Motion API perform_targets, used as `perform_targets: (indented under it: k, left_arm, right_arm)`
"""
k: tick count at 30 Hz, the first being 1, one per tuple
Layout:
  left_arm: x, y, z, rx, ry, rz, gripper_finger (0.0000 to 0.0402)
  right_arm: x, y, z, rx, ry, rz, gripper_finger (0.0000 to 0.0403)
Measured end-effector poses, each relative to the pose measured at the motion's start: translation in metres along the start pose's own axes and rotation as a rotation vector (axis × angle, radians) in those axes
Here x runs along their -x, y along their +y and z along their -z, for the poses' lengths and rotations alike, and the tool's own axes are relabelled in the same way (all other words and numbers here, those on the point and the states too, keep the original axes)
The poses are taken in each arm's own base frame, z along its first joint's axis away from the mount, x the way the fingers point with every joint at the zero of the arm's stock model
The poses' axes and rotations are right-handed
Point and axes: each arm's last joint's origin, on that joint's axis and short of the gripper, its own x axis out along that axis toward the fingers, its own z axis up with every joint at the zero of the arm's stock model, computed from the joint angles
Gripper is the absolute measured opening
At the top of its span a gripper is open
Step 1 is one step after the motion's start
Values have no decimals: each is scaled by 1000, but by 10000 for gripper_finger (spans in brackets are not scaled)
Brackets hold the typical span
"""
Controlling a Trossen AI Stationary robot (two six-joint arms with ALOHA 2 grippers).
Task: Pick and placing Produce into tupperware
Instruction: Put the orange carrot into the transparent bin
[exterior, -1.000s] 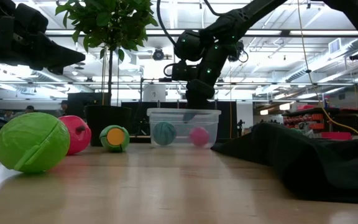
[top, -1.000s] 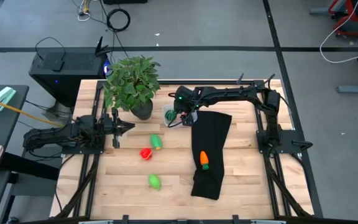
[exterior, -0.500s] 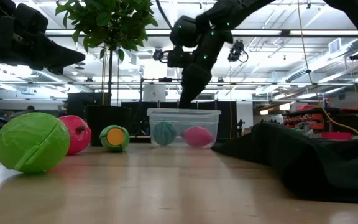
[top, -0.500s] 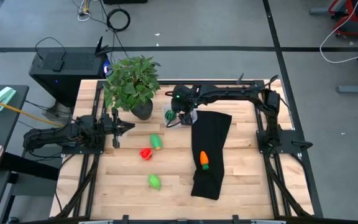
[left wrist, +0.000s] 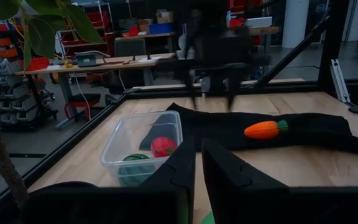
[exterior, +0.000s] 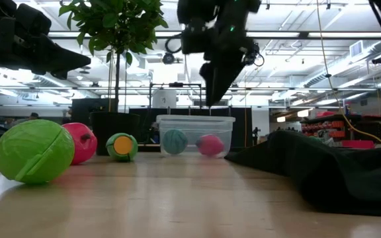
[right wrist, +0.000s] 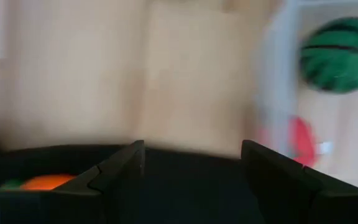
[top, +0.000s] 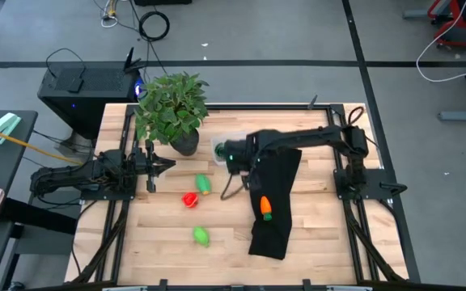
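The clear tupperware (exterior: 195,135) stands on the table next to the plant pot and holds a dark green ball (right wrist: 340,55) and a red piece (left wrist: 163,146). My right gripper (exterior: 214,94) hangs open and empty above the tub's near side, pointing steeply down over the far end of a black cloth (top: 275,194). An orange carrot (top: 266,208) lies on that cloth. A light green piece (top: 204,184), a red one (top: 190,199) and another light green one (top: 201,236) lie on the bare wood. My left gripper (top: 168,166) waits shut at the left, pointing level.
A leafy potted plant (top: 171,105) stands at the far left, close beside the tub. The black cloth runs from the tub toward the near edge. Bare wood lies between the loose pieces and the near edge.
My right gripper has risen from just over the tub and swung toward the table's near edge, over the cloth's far end, tipping steeper downward and staying open. The red piece and green ball stay in the tub.
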Motion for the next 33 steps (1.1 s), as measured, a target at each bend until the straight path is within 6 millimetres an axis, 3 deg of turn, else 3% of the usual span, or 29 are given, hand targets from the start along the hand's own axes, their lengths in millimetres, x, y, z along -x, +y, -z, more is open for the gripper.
perform_targets:
  k: [8,15,20,33]
  left_arm:
    - [0,0,0,0,0,0,32]
    - [0,0,0,1,0,0,40]
    - [0,0,0,3,0,0,35]
    - [0,0,0,0,-1,0,39]
  right_arm:
    - [0,69,3,21,87,-10,272]
    - [-5,107,12,45,112,110,271]
    - [-15,114,24,-1,174,180,271]
    - [-33,110,47,-62,302,263,271]
